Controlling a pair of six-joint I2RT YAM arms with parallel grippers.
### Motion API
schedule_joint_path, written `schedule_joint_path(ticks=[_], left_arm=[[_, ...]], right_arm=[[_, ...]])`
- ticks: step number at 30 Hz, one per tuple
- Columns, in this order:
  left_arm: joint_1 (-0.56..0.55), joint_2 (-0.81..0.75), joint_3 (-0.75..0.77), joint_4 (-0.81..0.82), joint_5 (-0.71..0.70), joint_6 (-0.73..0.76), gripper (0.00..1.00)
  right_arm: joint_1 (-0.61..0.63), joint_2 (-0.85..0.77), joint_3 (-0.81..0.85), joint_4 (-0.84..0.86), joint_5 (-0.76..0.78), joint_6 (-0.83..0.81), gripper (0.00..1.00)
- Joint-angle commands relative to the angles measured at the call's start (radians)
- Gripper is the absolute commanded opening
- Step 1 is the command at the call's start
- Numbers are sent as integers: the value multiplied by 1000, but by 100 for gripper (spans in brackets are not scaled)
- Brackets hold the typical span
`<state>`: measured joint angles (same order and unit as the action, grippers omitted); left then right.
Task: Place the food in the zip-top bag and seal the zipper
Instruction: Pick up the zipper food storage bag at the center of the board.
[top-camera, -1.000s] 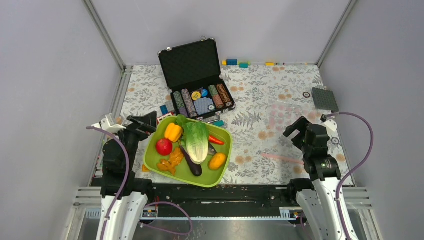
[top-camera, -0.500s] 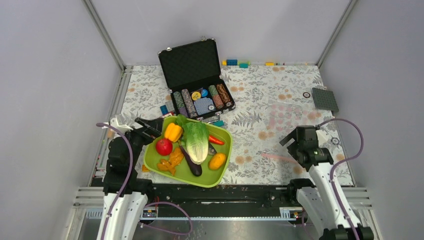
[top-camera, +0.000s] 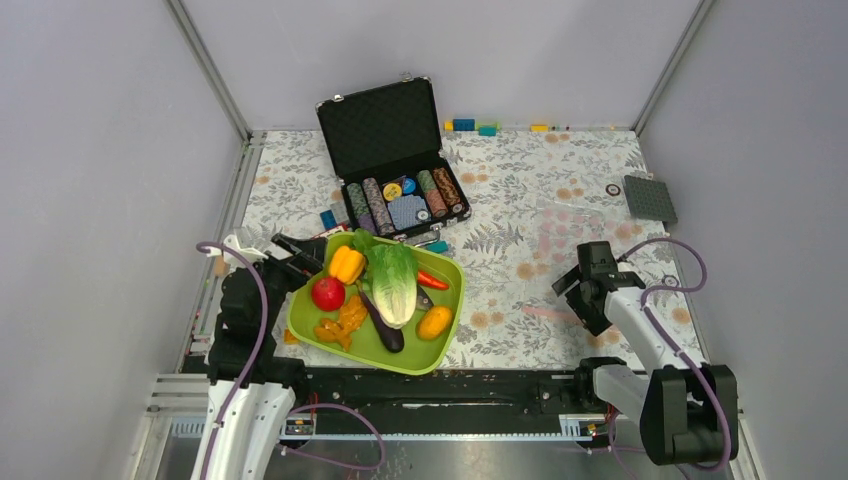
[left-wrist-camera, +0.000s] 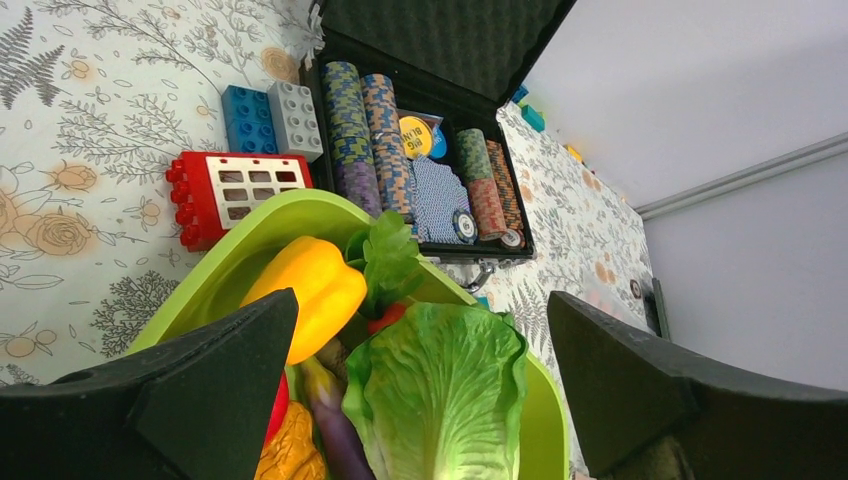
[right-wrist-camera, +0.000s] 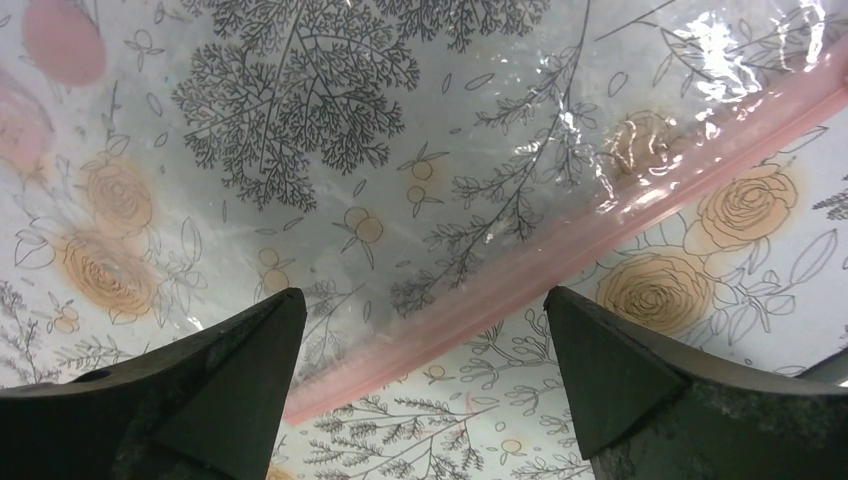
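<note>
Left gripper (left-wrist-camera: 422, 305), jaws spread, had advanced to the rim of the lime-green tray (top-camera: 457, 295), where glossy moulded toy food (yellow pepper (top-camera: 346, 264), ribbed lettuce (top-camera: 392, 280)) lay unbagged. Right gripper (right-wrist-camera: 425, 295), likewise spread, had dropped over the clear, crinkly zip-top bag (right-wrist-camera: 330, 120), straddling its flat pink zipper (right-wrist-camera: 560, 250). Grasping the bag appeared imminent.

round yellow plastic disc (left-wrist-camera: 418, 135), in open black foam-lined chip case (left-wrist-camera: 440, 40): lettering "big blin…", partly legible; nothing else readable.
</note>
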<state>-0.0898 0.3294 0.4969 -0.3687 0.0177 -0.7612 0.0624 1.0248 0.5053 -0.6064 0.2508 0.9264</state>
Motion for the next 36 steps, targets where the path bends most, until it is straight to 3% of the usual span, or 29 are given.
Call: schedule_joint_path(ticks=[1, 9, 23, 36], left_arm=[[4, 6, -6, 15, -52, -10, 99], [4, 24, 4, -20, -112, -18, 99], [5, 18, 15, -39, -137, -20, 99], [4, 23, 35, -59, -149, -17, 99]], right_arm=[[-4, 62, 3, 53, 41, 51, 98], [-4, 129, 7, 131, 38, 50, 95], [-4, 184, -22, 227, 47, 44, 54], [-6, 218, -10, 254, 45, 4, 33]])
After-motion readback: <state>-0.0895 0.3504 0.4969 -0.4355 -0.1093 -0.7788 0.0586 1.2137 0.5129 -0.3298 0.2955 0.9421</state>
